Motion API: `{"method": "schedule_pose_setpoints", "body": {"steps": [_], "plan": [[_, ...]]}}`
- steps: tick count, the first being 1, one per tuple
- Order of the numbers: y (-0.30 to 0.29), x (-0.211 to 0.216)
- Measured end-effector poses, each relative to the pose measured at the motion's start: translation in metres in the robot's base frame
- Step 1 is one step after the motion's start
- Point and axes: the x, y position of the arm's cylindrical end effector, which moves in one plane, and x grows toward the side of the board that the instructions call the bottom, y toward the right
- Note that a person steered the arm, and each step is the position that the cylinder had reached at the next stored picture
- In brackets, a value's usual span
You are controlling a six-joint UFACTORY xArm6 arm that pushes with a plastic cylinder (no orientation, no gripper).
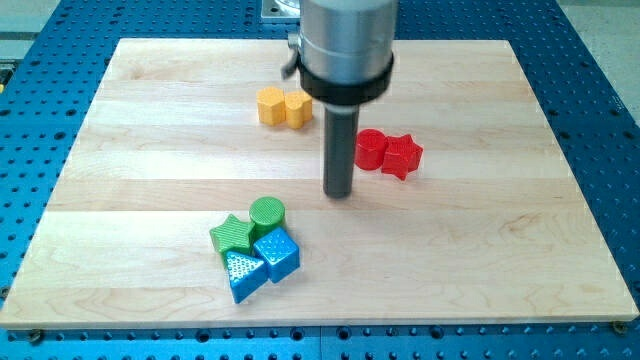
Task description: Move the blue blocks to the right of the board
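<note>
A blue cube [278, 254] and a blue triangular block [243, 274] sit side by side near the view's bottom, left of centre, touching a green star [231, 235] and a green cylinder [267, 214] just above them. My tip [339, 193] rests on the board above and to the right of this cluster, apart from it. The rod rises to the grey arm body at the view's top.
Two yellow blocks [282, 106] lie together near the view's top, left of the rod. A red cylinder [371, 148] and a red star [402, 155] lie together just right of the rod. The wooden board [520, 240] sits on a blue perforated table.
</note>
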Motion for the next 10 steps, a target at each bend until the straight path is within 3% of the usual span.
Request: {"method": "schedule_pose_setpoints", "body": {"steps": [3, 5, 7, 8, 10], "plan": [[-0.055, 0.118], [-0.171, 0.116], [-0.211, 0.09], [-0.194, 0.084], [-0.098, 0.084]]}}
